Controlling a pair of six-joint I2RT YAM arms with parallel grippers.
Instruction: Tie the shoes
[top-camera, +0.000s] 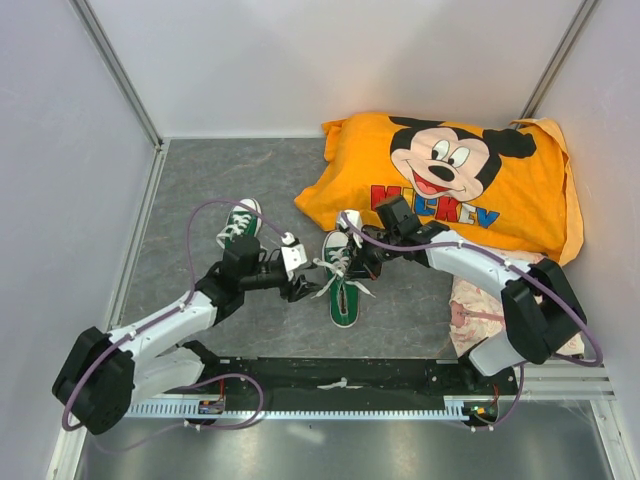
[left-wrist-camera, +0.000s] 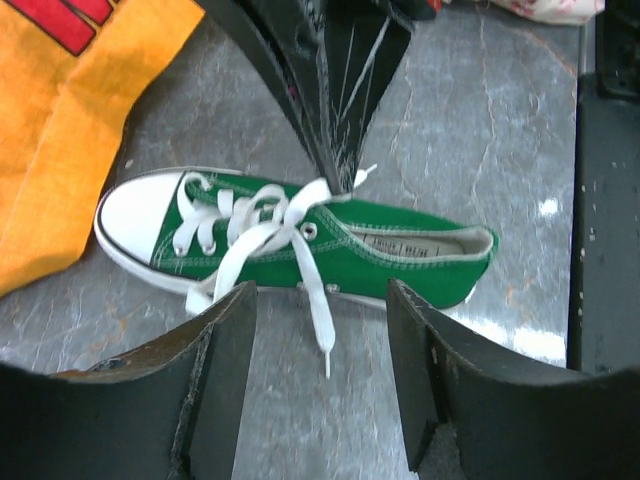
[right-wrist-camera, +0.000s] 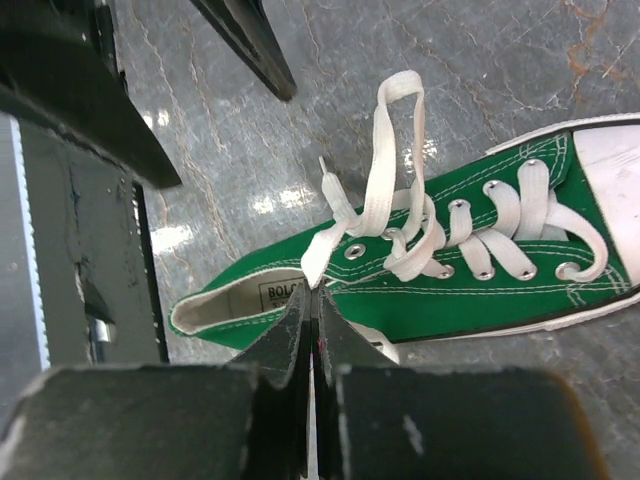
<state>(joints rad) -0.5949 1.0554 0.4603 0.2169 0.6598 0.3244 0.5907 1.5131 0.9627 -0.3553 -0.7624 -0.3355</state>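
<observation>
One green sneaker (top-camera: 342, 285) lies in the middle of the grey table, toe away from the arms. Its white laces are loose. It shows in the left wrist view (left-wrist-camera: 400, 250) and the right wrist view (right-wrist-camera: 480, 280). The second green sneaker (top-camera: 239, 222) lies at the far left, beside the left arm. My right gripper (top-camera: 352, 268) is shut on one lace (right-wrist-camera: 345, 235) just above the shoe's opening. My left gripper (top-camera: 303, 290) is open beside the shoe, and the other lace end (left-wrist-camera: 320, 320) lies on the table between its fingers (left-wrist-camera: 225, 370).
An orange Mickey Mouse cloth (top-camera: 450, 175) lies at the far right, just past the middle shoe's toe. A pale pink cloth (top-camera: 478, 305) lies under the right arm. A black base plate (top-camera: 340, 375) runs along the near edge. White walls close in the table.
</observation>
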